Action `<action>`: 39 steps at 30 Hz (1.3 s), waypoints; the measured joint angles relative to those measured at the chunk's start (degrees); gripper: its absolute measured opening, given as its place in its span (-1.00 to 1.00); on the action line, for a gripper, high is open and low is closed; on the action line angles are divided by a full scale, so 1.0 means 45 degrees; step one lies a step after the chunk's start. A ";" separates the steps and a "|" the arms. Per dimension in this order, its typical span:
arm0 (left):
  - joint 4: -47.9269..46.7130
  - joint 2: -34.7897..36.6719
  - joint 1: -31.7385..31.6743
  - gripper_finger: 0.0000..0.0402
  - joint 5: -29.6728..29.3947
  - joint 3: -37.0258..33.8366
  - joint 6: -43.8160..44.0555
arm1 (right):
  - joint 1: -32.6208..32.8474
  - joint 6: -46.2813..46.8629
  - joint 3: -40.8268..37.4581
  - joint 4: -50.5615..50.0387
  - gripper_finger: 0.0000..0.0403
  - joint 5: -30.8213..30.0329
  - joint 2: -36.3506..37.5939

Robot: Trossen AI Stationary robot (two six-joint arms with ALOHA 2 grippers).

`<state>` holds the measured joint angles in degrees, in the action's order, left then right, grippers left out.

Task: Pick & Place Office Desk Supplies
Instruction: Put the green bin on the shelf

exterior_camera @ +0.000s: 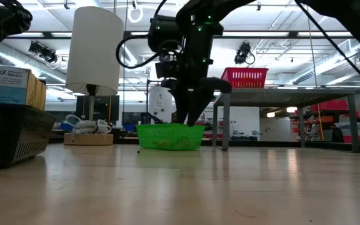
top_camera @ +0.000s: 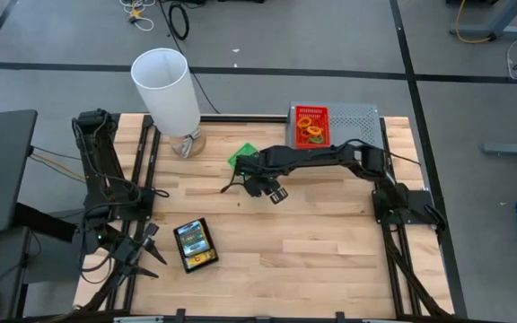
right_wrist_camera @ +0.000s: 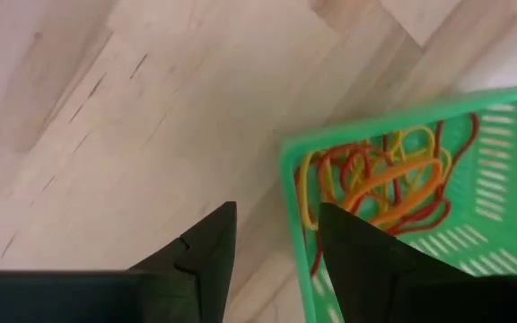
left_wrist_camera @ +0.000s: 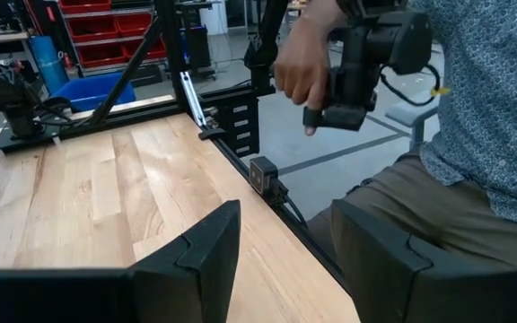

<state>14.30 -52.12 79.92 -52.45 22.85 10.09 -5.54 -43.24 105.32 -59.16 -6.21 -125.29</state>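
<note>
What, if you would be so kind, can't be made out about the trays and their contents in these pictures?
- Green tray: high view, mostly covered by the right arm; right wrist view cuts it at the edge.
- Loop bands in it: tangled, count unclear.
- Red tray contents: too small in the high view; hidden by its wall in the low view.

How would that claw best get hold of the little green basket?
By its thin upright wall, from above: the basket sits open-topped and flat on the table, so one finger could slip inside and one outside. The right gripper is open over that edge.
</note>
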 joint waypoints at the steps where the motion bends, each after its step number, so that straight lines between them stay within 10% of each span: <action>1: -0.0011 0.0000 0.0000 -0.10 0.0000 0.0000 0.0000 | -0.0036 -0.0034 0.0000 0.0092 -0.17 0.0012 -0.0059; 17: -0.0415 0.0000 0.0000 -0.10 -0.0004 0.0000 0.0569 | -0.0530 -0.0664 0.0014 0.0610 -0.21 -0.0386 -0.0881; 27: -0.0467 0.0000 0.0000 -0.10 0.0000 0.0000 0.0582 | -0.0125 -0.0813 0.0000 0.0604 -0.92 -0.1398 -0.1065; 39: -0.0569 0.0000 0.0000 -0.10 -0.0005 0.0000 0.0536 | 0.0254 0.1361 0.0617 -0.1739 -0.98 -0.2778 -0.0968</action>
<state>11.73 -52.12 79.92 -52.47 22.85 12.50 -4.39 -37.12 108.09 -66.99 -18.71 -129.64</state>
